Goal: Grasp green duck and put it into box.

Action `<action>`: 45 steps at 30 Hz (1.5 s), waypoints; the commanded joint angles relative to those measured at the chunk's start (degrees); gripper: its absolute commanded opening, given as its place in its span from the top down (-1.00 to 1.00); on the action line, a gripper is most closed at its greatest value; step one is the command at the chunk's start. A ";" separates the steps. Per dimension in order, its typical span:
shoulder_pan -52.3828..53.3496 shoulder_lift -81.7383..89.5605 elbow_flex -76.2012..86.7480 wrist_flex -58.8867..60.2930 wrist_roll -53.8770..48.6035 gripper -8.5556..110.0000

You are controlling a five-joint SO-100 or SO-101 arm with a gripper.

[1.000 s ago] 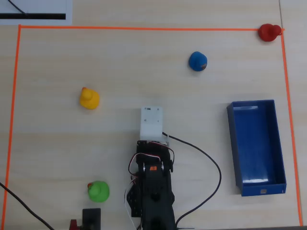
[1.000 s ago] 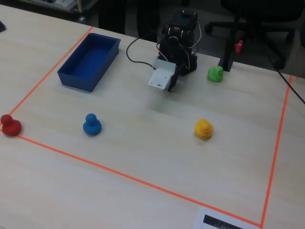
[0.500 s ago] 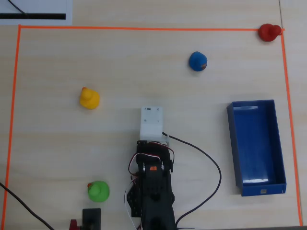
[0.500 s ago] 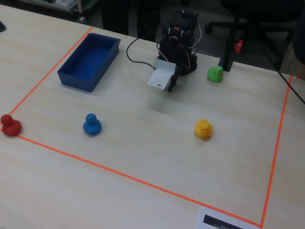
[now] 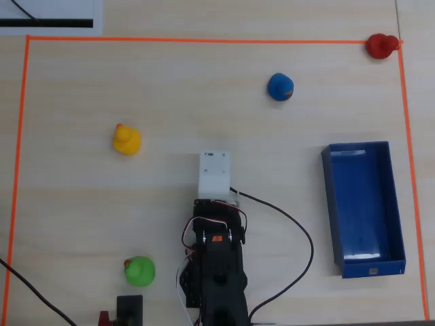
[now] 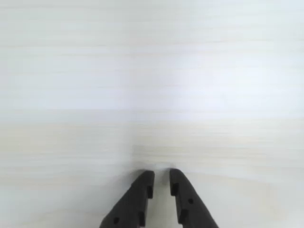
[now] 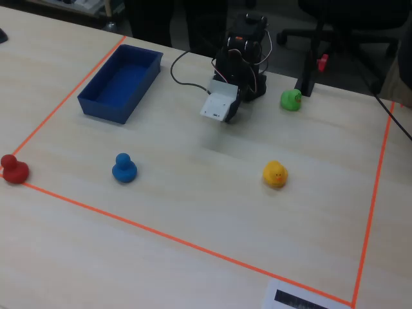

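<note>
Seen from overhead, going left to right: an orange tape line [image 5: 18, 170] runs down the left side of the wooden table [image 5: 170, 88], then along the far edge and down the right, fencing off the work area. Just inside the left line is a wide strip of bare wood. The yellow duck [image 5: 126, 139] sits left of centre, with open table all around it. The green duck [image 5: 140, 271] sits near the bottom edge, just left of the arm's base and just above a small black block [image 5: 129, 307]; it is well apart from the yellow duck and far from the box. The arm [image 5: 216, 265] rises from the bottom centre, its white wrist housing [image 5: 215, 174] pointing up the picture, with bare wood ahead of it. A black cable [image 5: 292, 231] loops from the arm to the right. The blue duck [image 5: 280, 87] stands up and to the right of the arm, clear on every side. The box [image 5: 396, 204] lies lengthwise close to the right tape line, empty, with open table between it and the arm. The red duck [image 5: 380, 45] sits on the tape's top right corner.

In the wrist view the gripper [image 6: 161, 180] hangs over bare wood, its two black fingers nearly together with only a narrow slit between the tips, holding nothing.
</note>
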 commanded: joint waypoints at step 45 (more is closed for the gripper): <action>-67.85 -57.57 -48.96 13.54 52.47 0.09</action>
